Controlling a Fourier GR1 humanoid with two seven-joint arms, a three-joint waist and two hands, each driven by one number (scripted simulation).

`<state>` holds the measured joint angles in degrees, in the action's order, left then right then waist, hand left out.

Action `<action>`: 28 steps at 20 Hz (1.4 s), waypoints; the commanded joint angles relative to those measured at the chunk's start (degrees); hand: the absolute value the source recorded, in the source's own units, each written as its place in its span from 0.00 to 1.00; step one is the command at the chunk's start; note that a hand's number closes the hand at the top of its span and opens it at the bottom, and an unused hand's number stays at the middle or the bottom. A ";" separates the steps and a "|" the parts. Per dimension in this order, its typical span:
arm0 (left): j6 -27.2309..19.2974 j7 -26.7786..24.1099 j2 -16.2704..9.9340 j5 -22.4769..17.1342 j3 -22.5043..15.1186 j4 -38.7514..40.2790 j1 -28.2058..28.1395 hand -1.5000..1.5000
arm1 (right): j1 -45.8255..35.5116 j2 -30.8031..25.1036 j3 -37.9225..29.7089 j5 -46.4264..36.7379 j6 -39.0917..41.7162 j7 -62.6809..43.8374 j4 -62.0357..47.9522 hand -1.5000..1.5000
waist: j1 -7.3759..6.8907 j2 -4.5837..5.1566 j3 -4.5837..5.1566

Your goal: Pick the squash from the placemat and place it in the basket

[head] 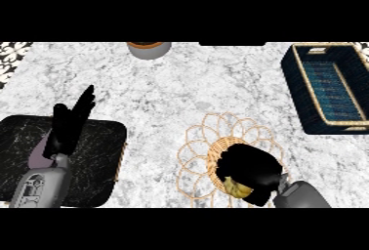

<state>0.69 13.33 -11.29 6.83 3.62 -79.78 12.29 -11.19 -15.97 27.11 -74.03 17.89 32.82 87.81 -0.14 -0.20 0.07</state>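
Observation:
A round woven wicker placemat (209,128) lies on the marble counter at centre right. On its near side my right hand (249,168) is curled over a yellow squash (238,188), of which only a small patch shows beneath the fingers. A dark blue rectangular basket (307,93) with a tan rim stands at the far right, well apart from the hand, with nothing visible inside. My left hand (72,122) rests open at the left, fingers pointing away.
A black marbled board (101,161) lies under my left forearm at the left. A grey pot (149,49) with an orange rim stands at the counter's far edge. Patterned tiles (14,56) show at the top left corner.

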 commanded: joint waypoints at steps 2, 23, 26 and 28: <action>0.47 3.57 -0.44 0.28 0.71 1.26 4.40 0.50 | 0.95 -0.62 0.27 -3.79 -7.90 3.22 -3.45 1.00 | 0.26 0.24 -0.08; 0.30 -0.51 0.49 1.29 -0.52 2.93 3.55 0.50 | -36.11 15.95 -29.15 25.29 -7.82 -65.97 -9.08 1.00 | -1.22 0.14 -0.11; 0.76 -0.57 0.44 0.88 -0.58 1.38 1.29 0.50 | -45.16 15.96 -30.30 26.64 -7.74 -74.64 -5.51 1.00 | -1.28 -0.18 -0.03; -0.02 1.46 -0.30 0.50 1.07 1.73 3.33 0.50 | -48.54 15.97 -32.98 25.70 -8.98 -75.59 -5.57 1.00 | -0.61 0.03 -0.06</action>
<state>1.33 12.79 -11.17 7.40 3.77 -77.68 14.12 -52.39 -0.09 -3.09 -50.46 11.37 -37.17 80.39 -1.22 -0.17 0.02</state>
